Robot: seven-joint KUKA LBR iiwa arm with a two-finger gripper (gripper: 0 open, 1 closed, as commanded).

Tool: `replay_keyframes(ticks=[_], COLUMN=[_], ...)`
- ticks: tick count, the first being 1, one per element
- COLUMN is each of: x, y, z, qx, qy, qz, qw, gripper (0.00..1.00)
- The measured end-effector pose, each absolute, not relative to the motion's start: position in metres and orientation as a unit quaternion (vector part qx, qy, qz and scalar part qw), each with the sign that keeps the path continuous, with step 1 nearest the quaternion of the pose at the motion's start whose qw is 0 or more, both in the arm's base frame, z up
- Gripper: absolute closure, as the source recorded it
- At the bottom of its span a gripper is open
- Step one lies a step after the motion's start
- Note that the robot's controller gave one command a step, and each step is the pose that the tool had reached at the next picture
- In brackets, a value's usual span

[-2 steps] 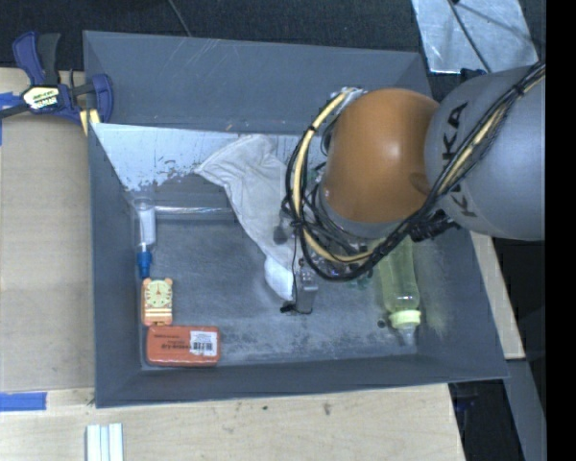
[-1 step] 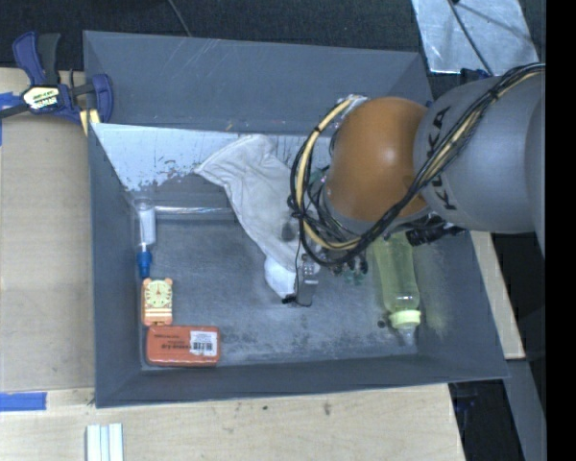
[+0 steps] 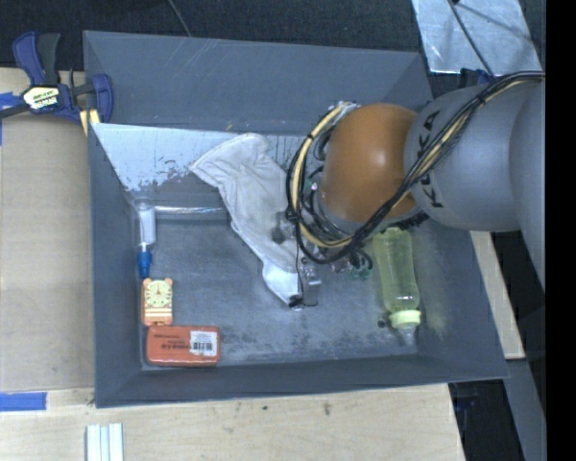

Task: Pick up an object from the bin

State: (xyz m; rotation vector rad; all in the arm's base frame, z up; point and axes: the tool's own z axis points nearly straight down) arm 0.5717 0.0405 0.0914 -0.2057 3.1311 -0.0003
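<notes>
My gripper (image 3: 302, 294) hangs low over the middle of the bin floor, right at the lower tip of a crumpled white cloth (image 3: 245, 185) that stretches up toward the back wall. The fingertips sit against the cloth's lower corner; whether cloth lies between them I cannot tell. Just right of the gripper lies a pale yellow-green bottle (image 3: 399, 279) on its side, its cap toward the front.
Along the left side lie a clear tube with a blue end (image 3: 146, 238), a small orange-and-cream toy block (image 3: 157, 302) and an orange flat pack with a white label (image 3: 180, 345). The arm's orange cover hides the bin's middle right.
</notes>
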Motion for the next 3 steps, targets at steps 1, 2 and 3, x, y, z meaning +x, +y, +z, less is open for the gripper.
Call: replay_keyframes(ticks=[1, 2, 3], x=[0.5724, 0.5690, 0.5729], y=[0.0326, 0.0290, 0.0352], z=[0.0810, 0.0733, 0.0739], qx=[-0.108, 0.027, -0.094], qy=[0.994, 1.000, 0.996], qz=[0.000, 0.000, 0.000], qw=[0.002, 0.001, 0.006], gripper=[0.00, 0.00, 1.00])
